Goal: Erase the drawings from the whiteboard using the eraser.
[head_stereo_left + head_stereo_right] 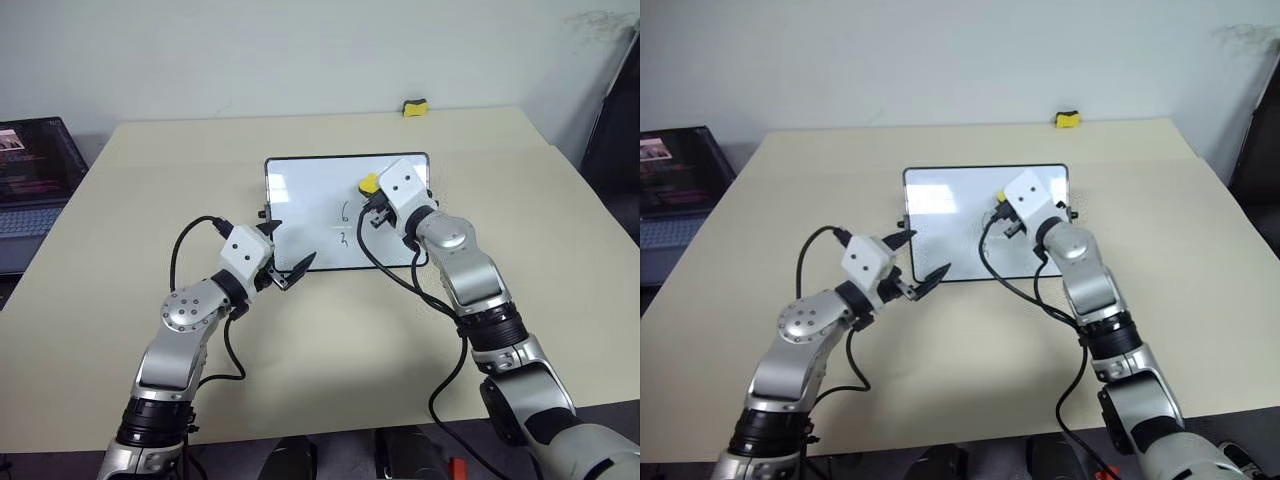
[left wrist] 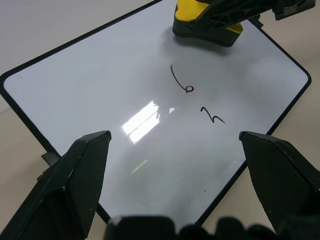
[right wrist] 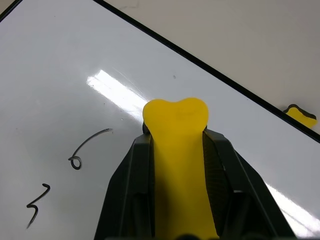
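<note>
The whiteboard (image 1: 300, 190) stands tilted in the middle of the table. Two of the drawings show on it, a "6" (image 1: 345, 212) and, nearer to me, a squiggle (image 1: 343, 238). My right gripper (image 1: 372, 196) is shut on the yellow eraser (image 1: 369, 184), which sits on the board just beyond the "6" and to its right. In the right wrist view the eraser (image 3: 176, 150) is squeezed between the two black fingers, with the "6" (image 3: 87, 147) beside it. My left gripper (image 1: 288, 246) stands open and empty over the board's near left corner; its wrist view shows both marks (image 2: 181, 80).
A second yellow-and-black block (image 1: 415, 107) lies at the table's far edge, behind the board. An open laptop (image 1: 30, 180) sits off the table's left side. Black cables hang from both wrists over the near part of the table (image 1: 330, 340).
</note>
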Robot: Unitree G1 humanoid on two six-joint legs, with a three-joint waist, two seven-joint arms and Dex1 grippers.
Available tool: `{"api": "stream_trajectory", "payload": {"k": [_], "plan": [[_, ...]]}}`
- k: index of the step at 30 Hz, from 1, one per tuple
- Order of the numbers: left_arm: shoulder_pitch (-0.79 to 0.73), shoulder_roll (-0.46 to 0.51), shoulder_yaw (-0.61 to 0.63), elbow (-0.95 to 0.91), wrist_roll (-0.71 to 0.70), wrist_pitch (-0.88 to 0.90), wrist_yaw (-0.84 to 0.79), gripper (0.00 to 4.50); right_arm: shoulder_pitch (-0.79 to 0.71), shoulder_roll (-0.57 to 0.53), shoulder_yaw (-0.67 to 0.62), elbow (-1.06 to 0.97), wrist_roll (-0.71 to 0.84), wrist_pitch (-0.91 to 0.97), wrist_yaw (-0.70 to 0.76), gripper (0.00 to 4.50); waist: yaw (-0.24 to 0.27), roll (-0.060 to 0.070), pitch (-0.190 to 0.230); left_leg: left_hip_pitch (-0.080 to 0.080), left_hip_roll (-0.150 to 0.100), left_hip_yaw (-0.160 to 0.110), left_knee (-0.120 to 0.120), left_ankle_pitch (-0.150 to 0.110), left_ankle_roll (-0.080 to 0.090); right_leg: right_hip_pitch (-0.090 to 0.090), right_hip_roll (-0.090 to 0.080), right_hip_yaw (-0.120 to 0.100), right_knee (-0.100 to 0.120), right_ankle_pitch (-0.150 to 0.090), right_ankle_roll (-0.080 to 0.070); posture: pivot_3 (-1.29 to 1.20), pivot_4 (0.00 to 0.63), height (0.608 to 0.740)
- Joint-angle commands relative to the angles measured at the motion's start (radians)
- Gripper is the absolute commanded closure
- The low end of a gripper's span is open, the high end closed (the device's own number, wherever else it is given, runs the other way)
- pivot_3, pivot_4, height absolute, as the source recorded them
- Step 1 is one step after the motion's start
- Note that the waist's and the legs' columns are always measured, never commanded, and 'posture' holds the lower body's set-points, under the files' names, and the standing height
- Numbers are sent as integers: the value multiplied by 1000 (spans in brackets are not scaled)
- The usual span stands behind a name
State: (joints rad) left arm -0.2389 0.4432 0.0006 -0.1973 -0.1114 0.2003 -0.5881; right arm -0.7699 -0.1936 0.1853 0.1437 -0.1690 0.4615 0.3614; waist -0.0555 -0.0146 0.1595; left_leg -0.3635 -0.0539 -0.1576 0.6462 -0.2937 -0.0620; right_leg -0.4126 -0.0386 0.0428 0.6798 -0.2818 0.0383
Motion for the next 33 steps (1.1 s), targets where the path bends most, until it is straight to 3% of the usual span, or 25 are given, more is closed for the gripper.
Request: {"api": "stream_trajectory", "payload": {"k": [1, 14, 33], "plan": [[3, -4, -7, -49, -1, -1, 14, 0, -52, 5, -16, 8, 10, -43, -13, 3515, 0, 0, 0, 0, 0, 0, 0, 0, 0, 0, 0, 0, 0, 0, 0, 0, 150, 740], [0, -13, -23, -79, -31, 4, -1, 0, -128, 41, -1, 231, -1, -202, -57, 3515, -1, 0, 0, 0, 0, 0, 0, 0, 0, 0, 0, 0, 0, 0, 0, 0, 150, 740], [3, 4, -3, -78, -43, 2, 11, 0, 130, -48, 114, 260, -93, -349, -6, 3515, 1, -1, -2, 9, 0, 0, 0, -2, 4, 10, 0, 0, 1, 0, 0, 0, 150, 740]]}}
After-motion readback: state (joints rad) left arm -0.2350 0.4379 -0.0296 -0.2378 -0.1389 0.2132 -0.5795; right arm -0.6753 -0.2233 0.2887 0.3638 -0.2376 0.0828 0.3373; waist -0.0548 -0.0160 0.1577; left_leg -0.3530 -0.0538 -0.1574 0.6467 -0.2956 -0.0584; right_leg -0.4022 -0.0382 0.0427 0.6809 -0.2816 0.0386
